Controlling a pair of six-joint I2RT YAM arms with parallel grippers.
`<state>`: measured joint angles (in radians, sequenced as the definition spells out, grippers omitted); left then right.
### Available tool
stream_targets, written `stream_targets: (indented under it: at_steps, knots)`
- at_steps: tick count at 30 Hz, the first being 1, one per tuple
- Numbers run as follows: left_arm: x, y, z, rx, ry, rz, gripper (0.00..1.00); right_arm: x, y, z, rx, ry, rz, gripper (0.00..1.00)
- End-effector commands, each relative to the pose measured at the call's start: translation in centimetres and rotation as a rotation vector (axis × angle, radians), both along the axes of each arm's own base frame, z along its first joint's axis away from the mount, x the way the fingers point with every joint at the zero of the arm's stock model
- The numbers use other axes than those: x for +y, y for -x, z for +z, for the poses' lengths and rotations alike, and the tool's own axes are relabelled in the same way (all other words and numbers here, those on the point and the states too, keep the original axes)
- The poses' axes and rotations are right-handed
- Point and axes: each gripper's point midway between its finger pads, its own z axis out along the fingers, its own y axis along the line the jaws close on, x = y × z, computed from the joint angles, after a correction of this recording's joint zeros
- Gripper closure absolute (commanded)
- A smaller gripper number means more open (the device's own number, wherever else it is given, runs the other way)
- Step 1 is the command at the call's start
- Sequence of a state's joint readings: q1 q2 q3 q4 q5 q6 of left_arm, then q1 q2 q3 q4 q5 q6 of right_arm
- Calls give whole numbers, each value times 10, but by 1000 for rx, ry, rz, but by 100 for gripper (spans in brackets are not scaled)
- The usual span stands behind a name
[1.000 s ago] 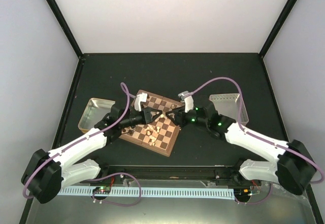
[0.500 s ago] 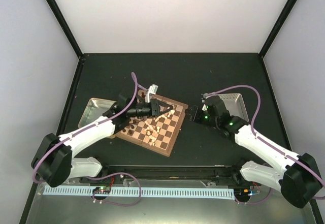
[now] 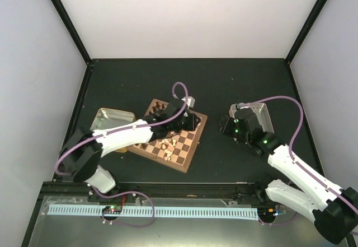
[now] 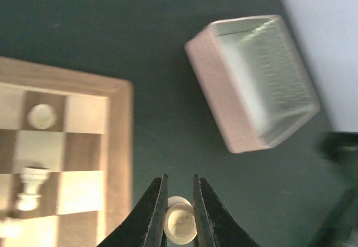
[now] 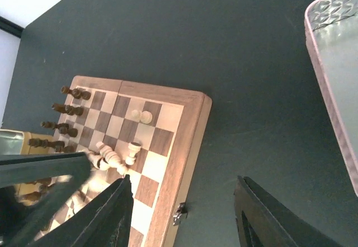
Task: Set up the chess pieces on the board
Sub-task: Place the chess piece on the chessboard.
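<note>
One cream chessman (image 4: 180, 224) sits pinched between the left gripper's (image 4: 179, 186) nearly closed fingers, above the chessboard, just inside its rim. It should be brought over its square and lowered upright, clear of the standing cream pieces (image 4: 31, 186). The right gripper (image 5: 183, 182) gapes wide, empty, beside the board.

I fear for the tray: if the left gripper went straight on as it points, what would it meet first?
Likely bare table between the board and the pink tray. The left gripper, shut on a cream piece, points into that gap; the tray's corner sits right of the line, but depth is unclear.
</note>
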<state>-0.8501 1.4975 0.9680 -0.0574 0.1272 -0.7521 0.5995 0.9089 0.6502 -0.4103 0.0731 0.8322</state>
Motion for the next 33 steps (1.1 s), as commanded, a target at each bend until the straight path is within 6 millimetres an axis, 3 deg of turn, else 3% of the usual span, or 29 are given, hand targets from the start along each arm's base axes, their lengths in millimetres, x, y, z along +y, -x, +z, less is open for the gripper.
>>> stream_targets:
  at_steps: [1,15,29,33]
  knots:
    - [13,-35,-34,-145,-251,133,98,-15,-3,-4,-20,69,-43,50]
    - [-15,-73,-79,-224,-423,124,97,-14,-8,-10,-2,90,-47,50]
    - [-17,-72,-111,-189,-487,85,88,-12,-8,-12,9,92,-35,49]
    - [-17,-69,-112,-182,-491,69,75,-11,-7,-13,15,92,-27,49]
